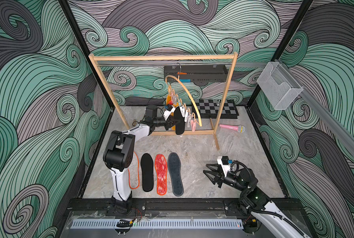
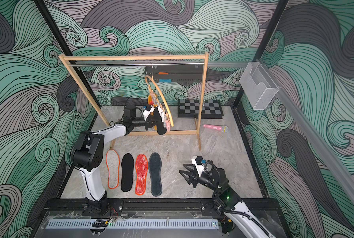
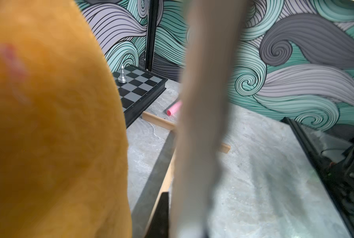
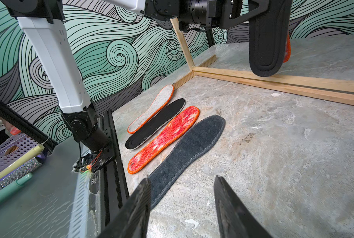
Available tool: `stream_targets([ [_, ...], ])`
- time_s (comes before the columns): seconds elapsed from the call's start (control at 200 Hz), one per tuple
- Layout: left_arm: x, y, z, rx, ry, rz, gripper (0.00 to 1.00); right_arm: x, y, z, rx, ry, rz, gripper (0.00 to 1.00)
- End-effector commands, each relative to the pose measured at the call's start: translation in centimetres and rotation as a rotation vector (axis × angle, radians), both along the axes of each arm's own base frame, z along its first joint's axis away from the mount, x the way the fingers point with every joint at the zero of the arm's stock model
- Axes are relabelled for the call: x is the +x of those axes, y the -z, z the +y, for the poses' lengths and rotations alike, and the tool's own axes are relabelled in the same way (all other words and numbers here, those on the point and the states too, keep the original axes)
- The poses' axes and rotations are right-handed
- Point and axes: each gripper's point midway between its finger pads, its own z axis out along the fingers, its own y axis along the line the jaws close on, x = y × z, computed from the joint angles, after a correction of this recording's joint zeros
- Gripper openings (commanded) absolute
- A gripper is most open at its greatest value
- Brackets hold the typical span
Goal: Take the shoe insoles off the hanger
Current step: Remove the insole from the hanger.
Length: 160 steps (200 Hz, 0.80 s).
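**Black hung insole [image 1: 179, 123] clamped by the left gripper [image 1: 175, 122]**

The hanger [image 1: 189, 94] hangs by its hook from the rail of the rack [image 1: 163, 58]. It is turned nearly end-on in both top views, with its pegs [image 1: 186, 115] in a row under the bow. The black hung insole dangles from one peg, its lower end near the rack's bottom bar. The left gripper reaches in from the side, and its fingers are closed on that insole's edge about halfway down.

Just behind it hangs a yellow insole [image 3: 48, 123], so close to the left wrist camera that it fills much of that view. In the right wrist view, the orange edge of a red hung insole [image 4: 287, 51] shows behind the black one.

Four insoles lie flat on the table [image 1: 213, 156], close together in a row beside the left arm's base. They are the pale insole [image 2: 112, 169] with orange edging, the black flat insole [image 1: 147, 175], the red flat insole [image 1: 161, 177] and the grey insole [image 1: 175, 174].

The right gripper [image 1: 205, 168] sits low over the table near the grey insole, its fingers apart over bare marble.

Behind the rack, a chessboard [image 1: 215, 108] carries a silver piece [image 3: 121, 74]. A pink microphone [image 1: 231, 128] lies near the rack's foot.
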Motion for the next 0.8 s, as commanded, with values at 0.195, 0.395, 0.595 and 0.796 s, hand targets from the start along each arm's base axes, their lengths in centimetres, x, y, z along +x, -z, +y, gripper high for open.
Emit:
stream_targets([
  [0.195, -1.5, -2.0, 0.1, -0.032, 0.057, 0.012, 0.00, 0.3, 0.5, 0.0, 0.000, 0.013, -0.001, 0.51],
  [0.395, -3.4, -2.2, 0.6, -0.018, 0.058, 0.082, 0.00, 0.9, -0.1, -0.1, -0.011, 0.036, -0.024, 0.51],
  [0.595, -4.9, -1.3, 0.9, -0.008, 0.066, 0.164, 0.00, 3.3, -4.2, 0.6, -0.002, 0.083, -0.083, 0.50],
  [0.796, -5.7, -0.6, 1.1, 0.014, 0.077, 0.214, 0.00, 7.8, -8.6, 3.5, -0.057, 0.068, -0.140, 0.52],
])
